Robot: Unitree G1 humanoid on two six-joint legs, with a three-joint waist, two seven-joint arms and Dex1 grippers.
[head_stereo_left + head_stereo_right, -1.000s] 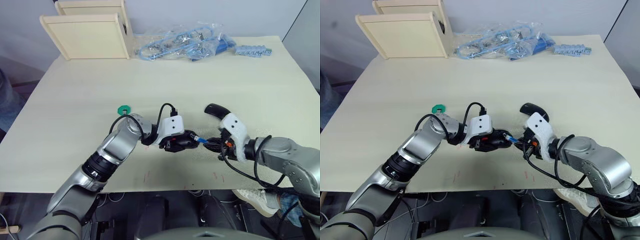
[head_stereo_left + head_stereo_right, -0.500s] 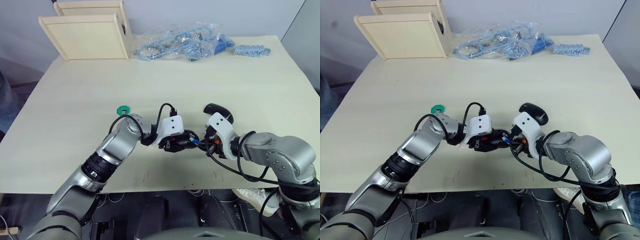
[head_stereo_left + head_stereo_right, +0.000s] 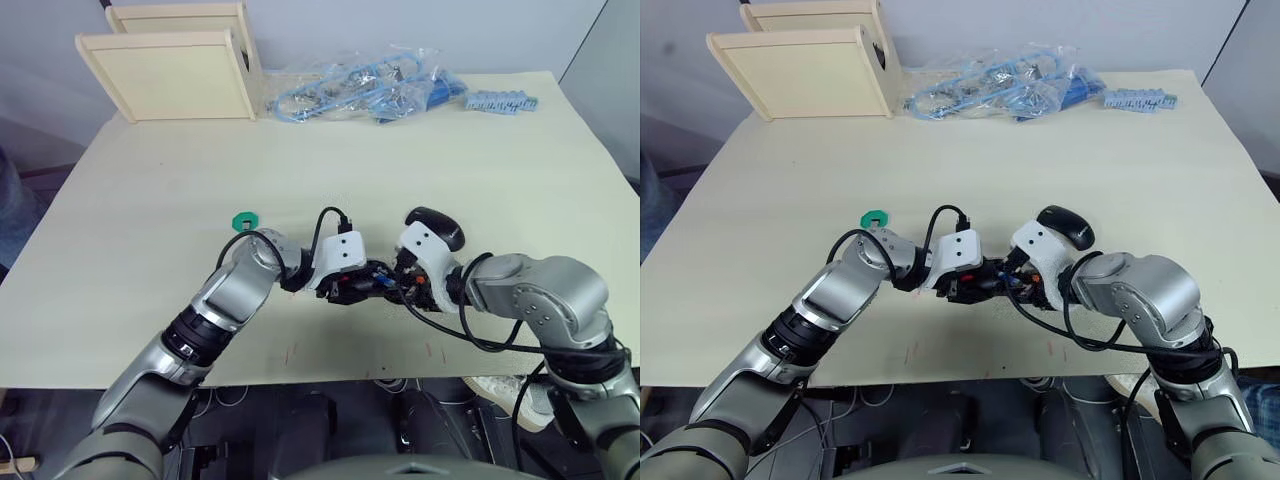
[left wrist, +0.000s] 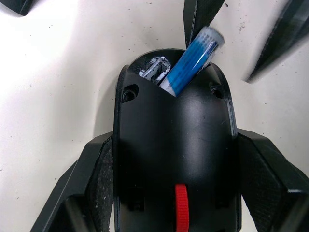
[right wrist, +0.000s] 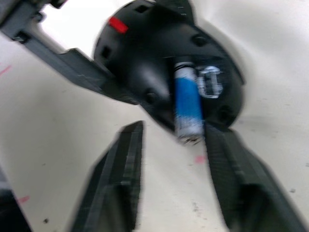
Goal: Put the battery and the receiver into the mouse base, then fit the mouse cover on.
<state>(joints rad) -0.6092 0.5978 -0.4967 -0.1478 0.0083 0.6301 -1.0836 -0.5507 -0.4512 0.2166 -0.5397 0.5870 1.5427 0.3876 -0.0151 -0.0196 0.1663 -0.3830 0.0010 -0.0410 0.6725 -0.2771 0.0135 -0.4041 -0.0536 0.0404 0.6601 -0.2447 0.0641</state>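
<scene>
Table [image 3: 150, 170]: your pale work surface.
On it: green disc [image 3: 246, 219], wooden boxes [image 3: 170, 70], bagged blue cables [image 3: 370, 85], mouse cover [image 3: 437, 224], mouse base [image 4: 174, 159].

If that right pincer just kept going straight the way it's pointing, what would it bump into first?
Probably the small blue-and-white cylindrical battery sticking out of the black oval mouse base, which the left pincer clamps. The right pincer is open; depth is uncertain.

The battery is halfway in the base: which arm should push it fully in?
Probably the right. Its claw is open at the battery's protruding end, while the left claw is shut on the base, steadying it.
</scene>
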